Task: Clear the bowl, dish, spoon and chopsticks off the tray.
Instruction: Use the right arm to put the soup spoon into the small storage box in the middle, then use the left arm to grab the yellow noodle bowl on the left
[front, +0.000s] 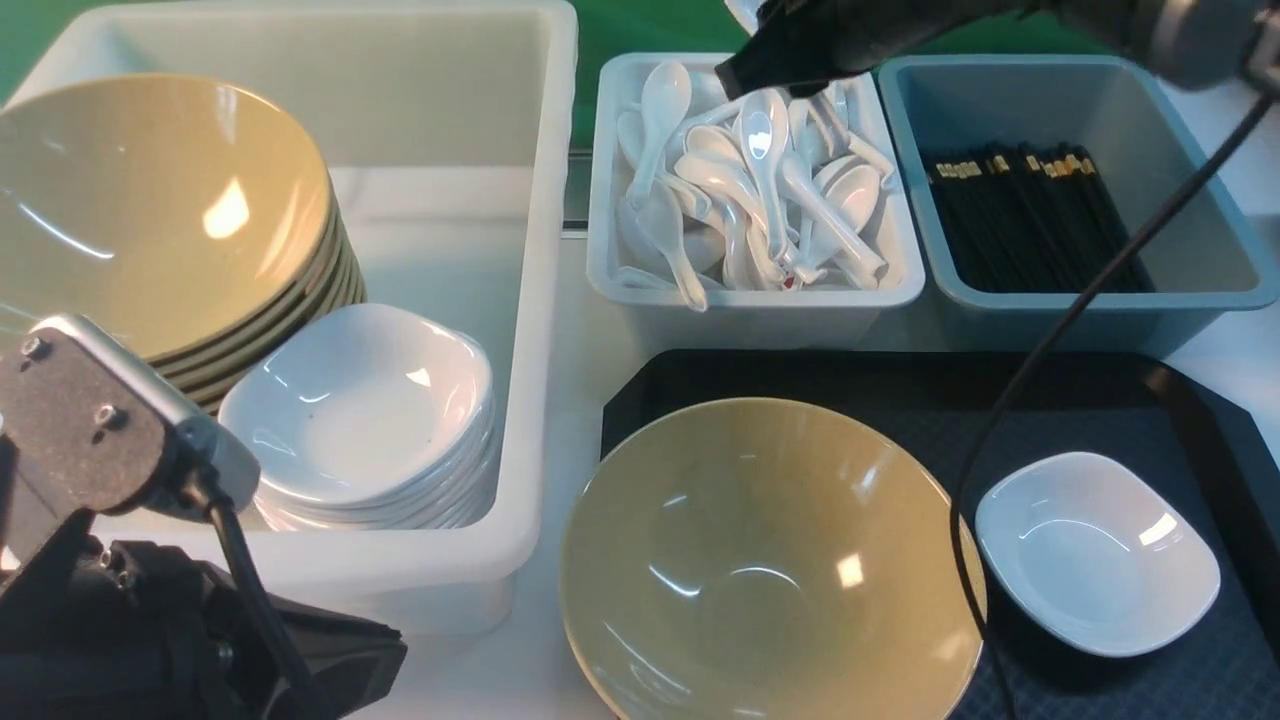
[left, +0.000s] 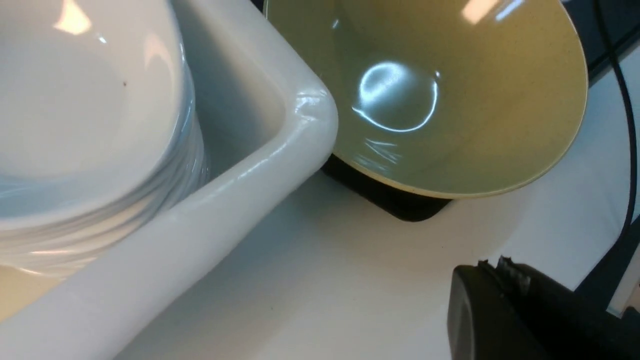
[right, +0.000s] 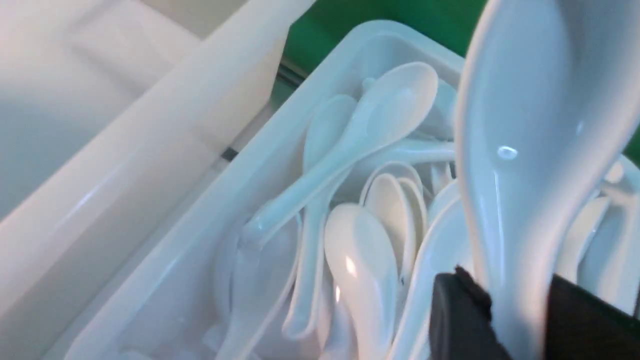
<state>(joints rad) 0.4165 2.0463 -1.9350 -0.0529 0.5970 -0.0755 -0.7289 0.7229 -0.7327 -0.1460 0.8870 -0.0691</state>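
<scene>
The mustard-yellow bowl (front: 770, 560) sits on the left part of the black tray (front: 1100, 410) and overhangs its near left corner; it also shows in the left wrist view (left: 450, 100). The small white dish (front: 1095, 550) sits on the tray to the right of the bowl. My right gripper (front: 740, 75) is opening around the white spoon's handle above the spoon tub (front: 750, 300). My left gripper (left: 492, 265) is shut and empty, high over the table beside the big white tub's corner. No chopsticks lie on the tray.
A big white tub (front: 540, 300) at left holds stacked yellow bowls (front: 150, 210) and stacked white dishes (front: 360, 420). The spoon tub holds several white spoons (front: 700, 180). A grey-blue tub (front: 1180, 290) holds several black chopsticks (front: 1030, 220). A black cable (front: 1050, 350) hangs across the tray.
</scene>
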